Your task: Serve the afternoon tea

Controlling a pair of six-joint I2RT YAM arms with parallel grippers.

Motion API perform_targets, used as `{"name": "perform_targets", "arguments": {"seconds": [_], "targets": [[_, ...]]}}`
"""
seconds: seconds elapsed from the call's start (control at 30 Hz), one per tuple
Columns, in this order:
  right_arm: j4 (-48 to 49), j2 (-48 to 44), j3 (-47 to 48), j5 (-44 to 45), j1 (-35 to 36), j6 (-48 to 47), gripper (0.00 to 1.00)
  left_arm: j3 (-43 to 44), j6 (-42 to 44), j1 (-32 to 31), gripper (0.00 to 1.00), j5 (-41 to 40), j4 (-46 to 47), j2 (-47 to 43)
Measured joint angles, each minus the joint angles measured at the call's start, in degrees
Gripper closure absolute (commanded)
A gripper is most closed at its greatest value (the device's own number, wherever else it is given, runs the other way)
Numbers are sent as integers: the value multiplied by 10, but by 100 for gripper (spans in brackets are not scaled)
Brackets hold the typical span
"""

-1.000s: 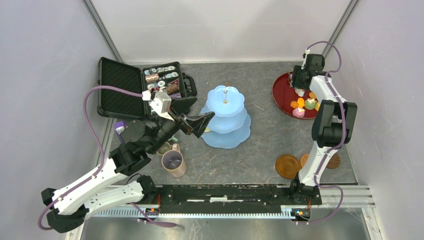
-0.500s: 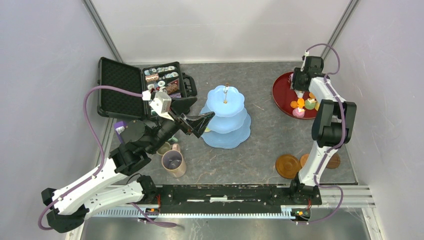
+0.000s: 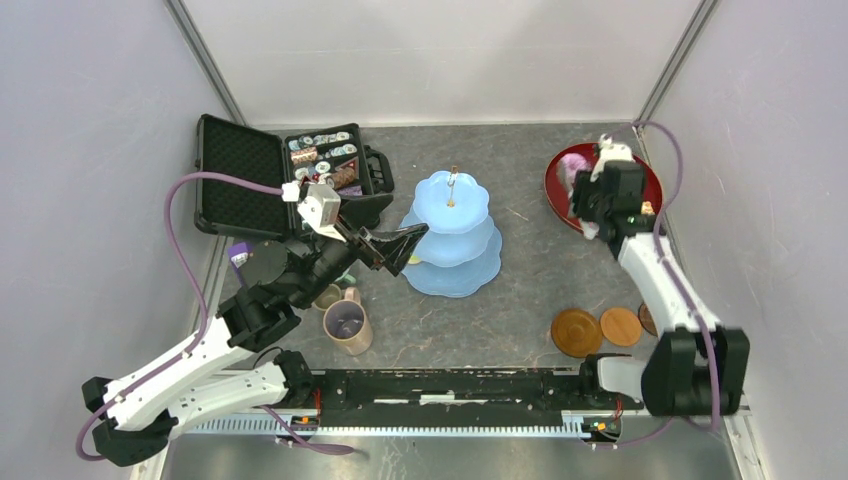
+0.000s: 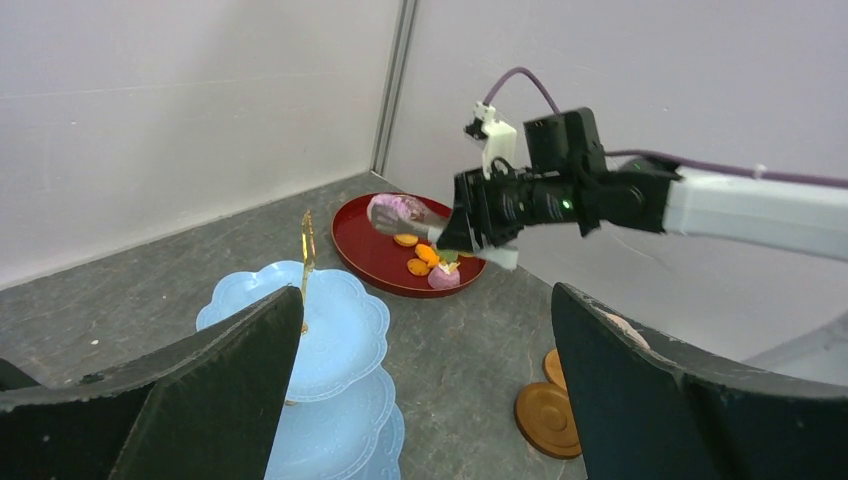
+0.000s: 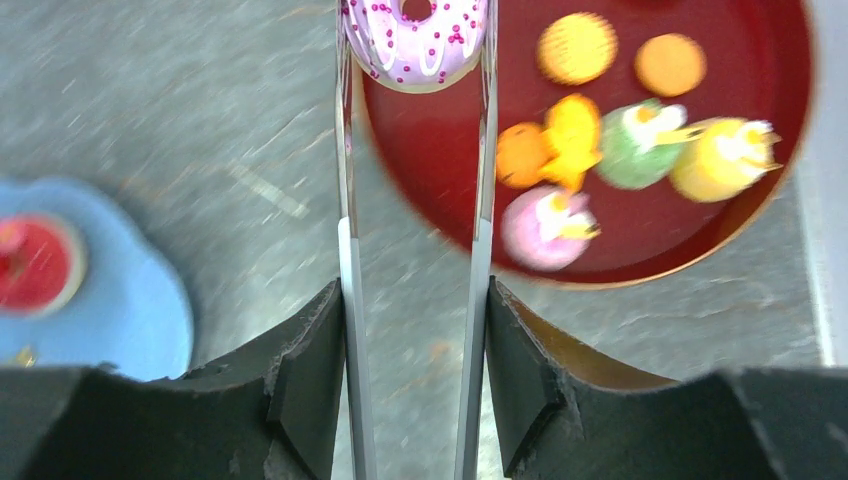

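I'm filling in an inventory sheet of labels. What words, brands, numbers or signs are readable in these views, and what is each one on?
No text can be read in any view.
Small tins in the black case: patterned lids, any print too small to read.
Pink donut, cake stand, red tray, coasters: no markings visible.
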Motion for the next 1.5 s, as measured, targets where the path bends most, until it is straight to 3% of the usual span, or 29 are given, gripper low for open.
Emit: {"name": "perform_targets", "arguments": {"seconds": [0.23,0.6,1.07,1.33,1.5], "targets": [[-55,-203,-151,-7,124,9,54,0,0,-1,0,0,0,-7],[-157,-380,-258,-74,231,55,54,0,0,-1,0,0,0,-7],[-117,-390,-298,-81,423,91,54,0,0,-3,0,-7,0,4],[-13,-289,-305,6,547,102,52,12,-13,-3,0,18,-19,79],[42,-228,-305,47,581,103,47,88,-51,-3,0,32,-68,118]]}}
